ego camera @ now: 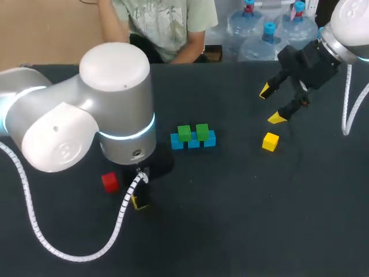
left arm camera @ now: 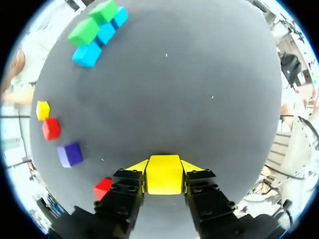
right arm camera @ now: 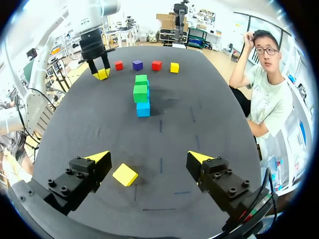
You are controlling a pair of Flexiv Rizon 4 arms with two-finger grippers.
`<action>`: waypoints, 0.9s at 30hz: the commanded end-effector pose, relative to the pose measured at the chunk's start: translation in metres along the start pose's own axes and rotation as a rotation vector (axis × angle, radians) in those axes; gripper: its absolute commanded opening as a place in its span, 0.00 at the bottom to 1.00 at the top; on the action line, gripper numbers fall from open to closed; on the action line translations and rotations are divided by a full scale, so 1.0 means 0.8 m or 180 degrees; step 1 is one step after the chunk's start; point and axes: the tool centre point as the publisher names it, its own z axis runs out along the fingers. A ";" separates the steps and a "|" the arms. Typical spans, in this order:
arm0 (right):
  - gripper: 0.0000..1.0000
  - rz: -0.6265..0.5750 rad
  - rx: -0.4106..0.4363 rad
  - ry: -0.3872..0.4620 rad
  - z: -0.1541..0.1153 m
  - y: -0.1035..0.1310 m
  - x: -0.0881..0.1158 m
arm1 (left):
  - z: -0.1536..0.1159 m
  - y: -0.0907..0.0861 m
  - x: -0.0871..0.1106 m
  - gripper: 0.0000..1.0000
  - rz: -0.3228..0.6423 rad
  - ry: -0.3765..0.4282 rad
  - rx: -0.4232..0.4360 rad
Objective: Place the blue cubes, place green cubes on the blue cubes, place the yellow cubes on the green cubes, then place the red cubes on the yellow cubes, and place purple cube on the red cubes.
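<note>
Three blue cubes lie in a row mid-table, with two green cubes on top of them. My left gripper is down at the table, both fingers against the sides of a yellow cube. In the head view the arm hides most of that gripper. A red cube lies close beside it. My right gripper hangs open above the table, and a second yellow cube lies on the table under it, nearer one finger.
Beyond the left gripper a red cube, a purple cube, another red cube and a yellow cube lie in a line along the table's edge. A person sits at the far side, hands off the table.
</note>
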 end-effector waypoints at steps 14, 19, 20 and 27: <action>1.00 -0.0002 0.0009 -0.0002 0.000 0.001 0.000 | -0.048 0.084 -0.092 0.00 0.0927 -0.0043 -0.0274; 1.00 -0.0002 0.0009 -0.0002 0.000 0.001 0.000 | -0.061 0.098 -0.104 0.00 0.1027 -0.0015 -0.0351; 1.00 -0.0002 0.0009 -0.0002 0.000 0.001 0.000 | -0.063 0.100 -0.106 0.00 0.1037 0.0000 -0.0354; 1.00 -0.0002 0.0009 -0.0002 0.000 0.001 0.000 | -0.079 0.102 -0.116 0.00 0.1052 0.0003 -0.0419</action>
